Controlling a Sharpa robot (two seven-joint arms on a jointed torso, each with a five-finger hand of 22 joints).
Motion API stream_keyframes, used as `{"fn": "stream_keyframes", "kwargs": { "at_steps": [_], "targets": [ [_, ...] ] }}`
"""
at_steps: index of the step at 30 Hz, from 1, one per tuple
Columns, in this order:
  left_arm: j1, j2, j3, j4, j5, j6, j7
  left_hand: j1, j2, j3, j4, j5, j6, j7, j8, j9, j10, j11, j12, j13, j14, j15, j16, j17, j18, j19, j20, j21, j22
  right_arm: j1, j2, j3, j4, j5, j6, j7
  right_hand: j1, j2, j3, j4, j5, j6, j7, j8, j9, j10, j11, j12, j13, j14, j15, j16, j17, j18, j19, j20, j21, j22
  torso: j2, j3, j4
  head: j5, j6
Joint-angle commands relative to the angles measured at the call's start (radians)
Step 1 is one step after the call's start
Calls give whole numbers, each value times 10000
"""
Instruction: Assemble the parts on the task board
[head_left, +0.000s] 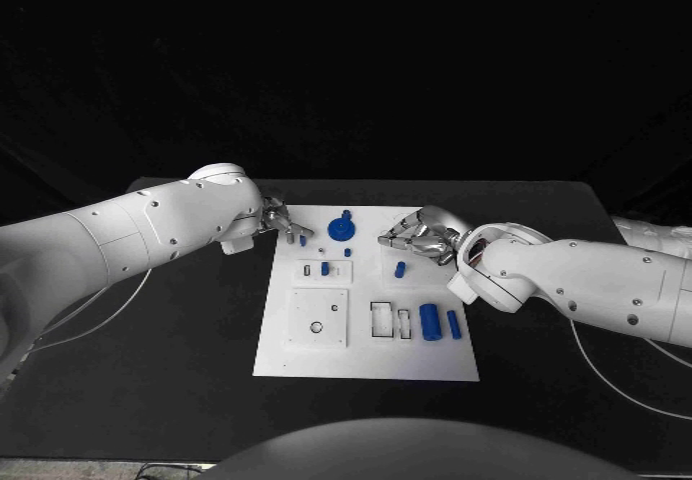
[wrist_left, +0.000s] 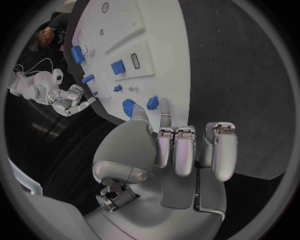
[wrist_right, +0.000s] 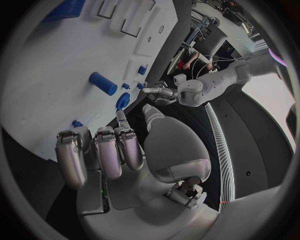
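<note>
Hovering over the far edge of the white task board (head_left: 364, 350), the left hand (head_left: 283, 224) and right hand (head_left: 420, 238) both hold nothing, fingers loosely spread. Between them sits a round blue part (head_left: 342, 228); 2 blue cylinders (head_left: 430, 322) lie nearer the robot.

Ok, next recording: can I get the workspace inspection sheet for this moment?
Surface: matte black table, bare around the board.
Job's things: white rectangular task board at centre; round blue knob-like part at its far edge, large blue cylinder and slimmer blue cylinder lying near its right edge, small blue peg mid-board.
Clutter: nothing seen.
Robot hands: left robot hand over the board's far left corner, right robot hand over its far right side; I cannot tell whether either grips a part.
Cables: pale cable on the table at right.
Surroundings: dark.
</note>
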Motion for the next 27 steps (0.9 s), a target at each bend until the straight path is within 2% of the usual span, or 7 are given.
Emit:
{"fn": "stream_keyframes", "kwargs": {
  "at_steps": [1,17,27],
  "targets": [
    [-3,69,5,-60,-63,-202,230,105,32,-55,15,-44,-51,27,-52,-10,1040,-49,61,2626,1057,-32,26,2630,-76,1034,-63,24,2634,-7,8,1,7,-85,140,-4,-43,5,11,26,62,-16,186,68,12,1074,72,39,2627,1044,65,41,2632,-143,1064,85,45,2628,-2,0,-7,-1,1],
    [-23,230,6,-251,-89,-209,425,439,154,-39,-5,-30,-22,26,-104,-10,1040,-43,61,2626,1057,-16,26,2630,-76,1034,-49,24,2634,-7,22,1,4,-85,141,-4,-43,5,11,26,62,-16,186,68,12,1074,72,39,2627,1044,65,41,2632,-143,1064,85,45,2628,1,1,-12,-14,-34],
    [-35,319,6,-298,-81,301,265,612,207,-25,-7,-28,-32,27,-142,-13,1040,-38,61,2626,1057,-11,26,2630,-76,1034,-42,24,2634,-7,20,1,7,-82,141,-11,-43,5,11,26,62,-16,186,68,12,1074,72,39,2627,1044,65,41,2632,-143,1064,85,45,2628,-3,2,5,-35,-53]
  ]
}}
